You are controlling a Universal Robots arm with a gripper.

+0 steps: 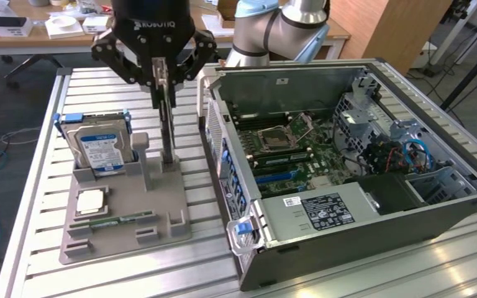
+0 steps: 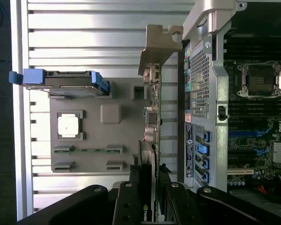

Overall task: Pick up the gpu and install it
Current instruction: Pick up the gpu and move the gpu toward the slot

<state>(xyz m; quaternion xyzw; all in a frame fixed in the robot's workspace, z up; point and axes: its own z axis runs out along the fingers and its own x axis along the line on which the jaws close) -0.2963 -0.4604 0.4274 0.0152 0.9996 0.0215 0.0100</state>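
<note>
The gpu (image 1: 168, 130) hangs edge-on, a thin card running down from my gripper (image 1: 162, 82) to the grey holder tray (image 1: 171, 214). Its lower end sits at the tray's upright slot; I cannot tell whether it has left the slot. In the wrist view the gpu (image 2: 152, 117) is a narrow green strip ending in a silver bracket (image 2: 160, 44). My gripper (image 2: 148, 187) is shut on it, with black fingers (image 2: 126, 201) pressed against both faces. The card stands beside the open computer case (image 1: 437, 211).
On the tray stand a hard drive (image 1: 97, 146) with blue rails, a CPU (image 1: 89, 202) and a RAM stick (image 1: 122, 220). The case lies open at the exterior view's right, motherboard (image 1: 288, 149) exposed, with blue slots (image 2: 253, 138). All of it rests on a slatted aluminium table (image 1: 122, 273).
</note>
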